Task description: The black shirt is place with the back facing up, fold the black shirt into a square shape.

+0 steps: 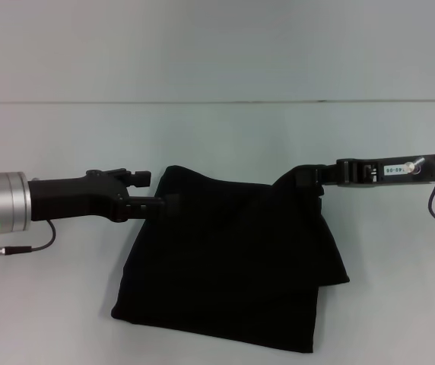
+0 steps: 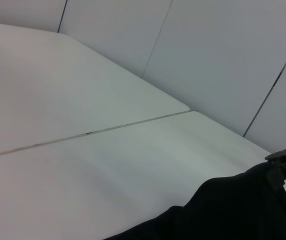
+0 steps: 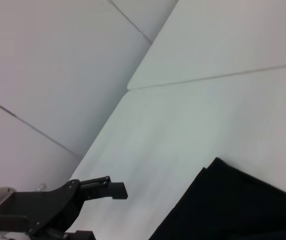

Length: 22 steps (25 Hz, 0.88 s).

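Beyond black shirt (image 3: 243, 205), left claw (image 3: 114, 212)

White counter (image 1: 217, 137), smooth and bare-surfaced, spanning the whole head view. Thin dark seam (image 2: 88, 133) running across it, dividing two slabs butted edge to edge; same seam (image 3: 213, 77) visible from the right wrist. Pale panelled wall (image 2: 223, 55) rising behind the far edge, split by narrow dark vertical joints (image 2: 270, 92).
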Each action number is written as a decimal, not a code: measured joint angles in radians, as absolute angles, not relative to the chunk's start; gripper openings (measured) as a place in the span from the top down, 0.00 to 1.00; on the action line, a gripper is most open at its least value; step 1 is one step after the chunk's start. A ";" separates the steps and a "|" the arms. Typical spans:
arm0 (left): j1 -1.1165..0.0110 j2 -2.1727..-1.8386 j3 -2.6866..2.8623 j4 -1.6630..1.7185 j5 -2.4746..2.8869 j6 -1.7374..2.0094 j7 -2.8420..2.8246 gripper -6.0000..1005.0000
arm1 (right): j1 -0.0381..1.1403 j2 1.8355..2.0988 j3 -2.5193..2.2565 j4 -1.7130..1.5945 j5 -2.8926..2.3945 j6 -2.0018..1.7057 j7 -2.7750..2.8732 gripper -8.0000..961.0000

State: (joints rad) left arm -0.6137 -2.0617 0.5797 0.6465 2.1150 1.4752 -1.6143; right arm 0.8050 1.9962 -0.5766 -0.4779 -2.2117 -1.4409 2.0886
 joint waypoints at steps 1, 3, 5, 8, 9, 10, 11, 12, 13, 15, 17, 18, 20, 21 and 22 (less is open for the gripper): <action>-0.614 -2.062 0.580 0.646 2.115 1.476 -1.619 0.05 | 0.805 1.996 -0.575 -0.482 -2.212 -1.442 2.088 0.96; -0.614 -2.062 0.580 0.646 2.115 1.477 -1.622 0.05 | 0.806 1.993 -0.574 -0.489 -2.211 -1.444 2.087 0.96; -0.614 -2.062 0.580 0.646 2.115 1.476 -1.627 0.05 | 0.812 1.991 -0.574 -0.491 -2.211 -1.445 2.086 0.96; -0.614 -2.062 0.580 0.647 2.115 1.475 -1.631 0.05 | 0.822 1.992 -0.578 -0.491 -2.211 -1.447 2.086 0.96; -0.614 -2.062 0.580 0.648 2.115 1.475 -1.632 0.05 | 0.823 1.993 -0.579 -0.491 -2.210 -1.447 2.086 0.96; -0.614 -2.062 0.580 0.648 2.115 1.475 -1.633 0.05 | 0.824 1.994 -0.580 -0.491 -2.210 -1.447 2.086 0.96; -0.614 -2.062 0.580 0.648 2.115 1.475 -1.633 0.05 | 0.824 1.995 -0.581 -0.488 -2.211 -1.447 2.086 0.96; -0.614 -2.062 0.580 0.648 2.115 1.475 -1.634 0.05 | 0.820 1.995 -0.581 -0.484 -2.213 -1.445 2.086 0.96; -0.615 -2.062 0.580 0.647 2.115 1.475 -1.634 0.05 | 0.815 1.995 -0.582 -0.481 -2.215 -1.441 2.086 0.96; -0.617 -2.062 0.580 0.646 2.115 1.475 -1.635 0.05 | 0.797 1.998 -0.582 -0.477 -2.218 -1.437 2.086 0.96; -0.618 -2.062 0.580 0.646 2.114 1.475 -1.637 0.06 | 0.776 2.001 -0.582 -0.476 -2.219 -1.435 2.086 0.96; -0.619 -2.062 0.580 0.646 2.114 1.476 -1.639 0.06 | 0.766 2.001 -0.583 -0.476 -2.219 -1.436 2.087 0.96; -0.621 -2.062 0.580 0.646 2.114 1.476 -1.644 0.06 | 0.746 1.998 -0.583 -0.476 -2.219 -1.437 2.091 0.96; -0.622 -2.062 0.580 0.646 2.114 1.475 -1.648 0.06 | 0.737 1.996 -0.583 -0.476 -2.218 -1.437 2.093 0.96; -0.623 -2.062 0.580 0.646 2.114 1.473 -1.652 0.06 | 0.726 1.994 -0.583 -0.476 -2.218 -1.437 2.094 0.96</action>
State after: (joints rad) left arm -0.6226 -2.0616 0.5798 0.6463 2.1138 1.4732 -1.6517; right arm 0.7260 1.9938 -0.5827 -0.4757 -2.2180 -1.4366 2.0945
